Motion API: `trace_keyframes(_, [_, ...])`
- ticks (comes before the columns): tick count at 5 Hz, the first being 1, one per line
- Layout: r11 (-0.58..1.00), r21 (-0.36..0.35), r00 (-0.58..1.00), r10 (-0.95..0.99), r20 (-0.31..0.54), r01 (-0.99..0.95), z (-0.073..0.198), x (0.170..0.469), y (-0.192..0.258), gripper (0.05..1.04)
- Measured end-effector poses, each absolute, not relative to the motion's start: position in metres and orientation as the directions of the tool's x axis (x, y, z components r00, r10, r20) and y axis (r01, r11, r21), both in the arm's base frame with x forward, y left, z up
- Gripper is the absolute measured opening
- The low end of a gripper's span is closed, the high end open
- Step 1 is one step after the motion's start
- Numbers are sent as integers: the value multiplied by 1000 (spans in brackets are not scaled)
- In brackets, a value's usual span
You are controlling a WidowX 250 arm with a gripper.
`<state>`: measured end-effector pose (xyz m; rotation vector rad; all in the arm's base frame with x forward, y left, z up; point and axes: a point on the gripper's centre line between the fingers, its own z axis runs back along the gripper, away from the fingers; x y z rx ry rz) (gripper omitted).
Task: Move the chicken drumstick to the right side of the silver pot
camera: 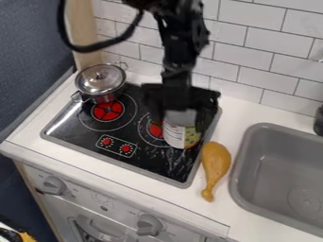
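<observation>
From the gripper (181,123), we have the chicken drumstick (216,160) frontward, toward the sink (284,163), knob facing the counter's front edge (126,187) (jaw opening and grip, we can't tell).

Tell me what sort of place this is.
Probably a small or toy kitchen: there is a black stovetop with a lidded silver pot on it, and a grey sink set into the white counter.
</observation>
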<state>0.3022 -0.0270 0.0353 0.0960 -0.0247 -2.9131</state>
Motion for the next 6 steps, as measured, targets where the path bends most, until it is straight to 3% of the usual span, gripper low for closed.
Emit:
trace_keyframes(2, [-999, -18, -999, -42, 1, 42, 6, 284, -63, 1001])
trace_keyframes(4, [-999, -36, -993, 30, 111, -34, -41, 281, -75, 1001])
trace_keyframes(6, [-993, -18, -986, 117, 121, -120, -53, 290, -87, 945])
